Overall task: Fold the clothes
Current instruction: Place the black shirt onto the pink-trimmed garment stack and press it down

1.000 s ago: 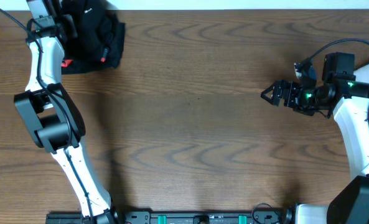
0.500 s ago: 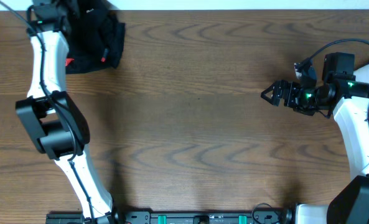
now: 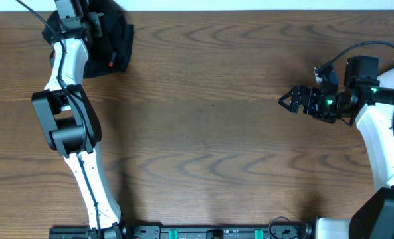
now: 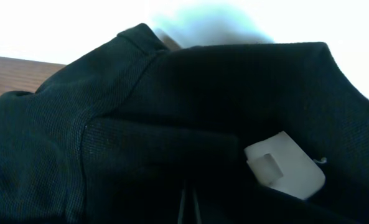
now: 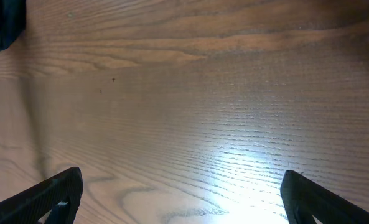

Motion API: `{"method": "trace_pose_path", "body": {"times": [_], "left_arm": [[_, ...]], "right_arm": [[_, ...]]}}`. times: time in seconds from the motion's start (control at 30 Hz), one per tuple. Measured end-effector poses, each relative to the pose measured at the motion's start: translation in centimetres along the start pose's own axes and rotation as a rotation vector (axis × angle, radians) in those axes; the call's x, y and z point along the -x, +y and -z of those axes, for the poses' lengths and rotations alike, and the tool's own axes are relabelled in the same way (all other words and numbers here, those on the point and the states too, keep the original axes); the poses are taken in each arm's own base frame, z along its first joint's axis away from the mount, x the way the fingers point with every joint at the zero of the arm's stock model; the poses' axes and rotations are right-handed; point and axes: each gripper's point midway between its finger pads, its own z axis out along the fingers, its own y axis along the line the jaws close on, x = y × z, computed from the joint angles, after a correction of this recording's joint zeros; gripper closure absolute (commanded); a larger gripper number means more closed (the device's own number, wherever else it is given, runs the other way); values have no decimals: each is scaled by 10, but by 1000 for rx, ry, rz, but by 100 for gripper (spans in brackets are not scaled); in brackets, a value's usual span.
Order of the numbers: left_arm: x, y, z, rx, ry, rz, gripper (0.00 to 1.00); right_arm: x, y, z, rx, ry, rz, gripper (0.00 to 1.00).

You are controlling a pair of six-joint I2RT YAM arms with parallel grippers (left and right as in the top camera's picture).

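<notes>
Left hand (image 3: 90, 20), pressed together and seemingly pinching clothes (image 3: 119, 41), has swung rightward over them; right hand (image 3: 286, 100) spread, idle. Folding barely begun.

Clothes (image 3: 113, 40) on table (image 3: 216, 119), far-left corner

Overhead: fixed above, looks straight down, takes in the whole table (image 3: 216, 133) from near edge to far edge.
Left wrist: far left corner, pressed very close to the clothes (image 3: 115, 40), which fill its frame.
Right wrist: right side, low over the wood, faces left.
All three views share the clothes.
</notes>
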Motion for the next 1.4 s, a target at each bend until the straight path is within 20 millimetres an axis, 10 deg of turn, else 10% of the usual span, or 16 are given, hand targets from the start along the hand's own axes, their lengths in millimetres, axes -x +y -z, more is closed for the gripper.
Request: {"method": "trace_pose_path", "body": {"times": [0.33,0.63,0.87,1.4], "left_arm": [[16,5,11,7,-37,-5,94],[68,56,72,74,-128,29,94],[38,94,74,121,-35,93,94],[-27,88,36,127,-31,95,93]], "right_arm": [[0,0,0,0,1,-1,1],[0,0,0,0,0,0,1],[2,0,0,1,-9,5,1],[2,0,0,1,-6,3,1]]}}
